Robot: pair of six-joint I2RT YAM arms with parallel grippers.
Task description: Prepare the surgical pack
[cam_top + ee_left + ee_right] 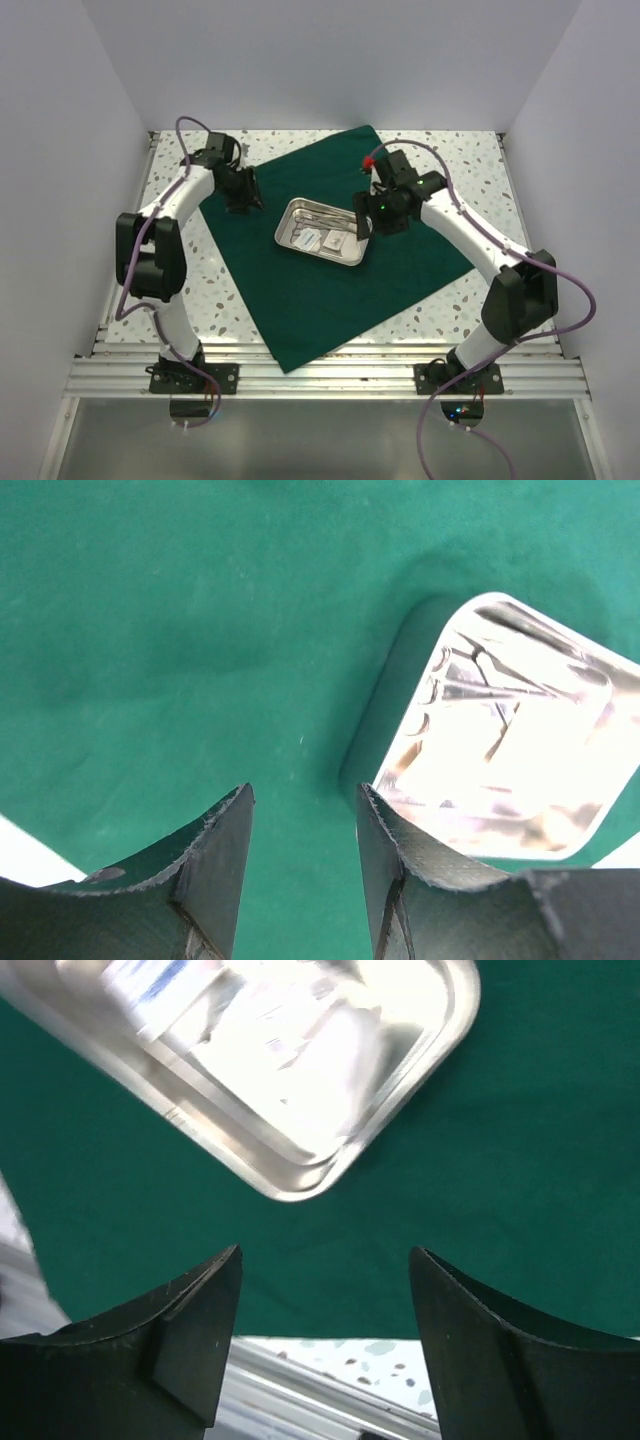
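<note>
The dark green drape [300,290] lies flat as a diamond on the speckled table. A shallow steel tray [287,237] with steel instruments [325,217] and white gauze [332,242] stands on its middle. My left gripper [243,205] hovers over the drape's left part, open and empty; its wrist view shows green fabric [180,630] and the tray [600,825] to the right. My right gripper [363,224] is at the tray's right end, open and empty; its wrist view shows the tray's corner [300,1188] and drape [520,1190] below.
The speckled tabletop [460,160] shows around the drape. White walls close in the left, back and right. A metal rail [330,375] runs along the near edge by the arm bases.
</note>
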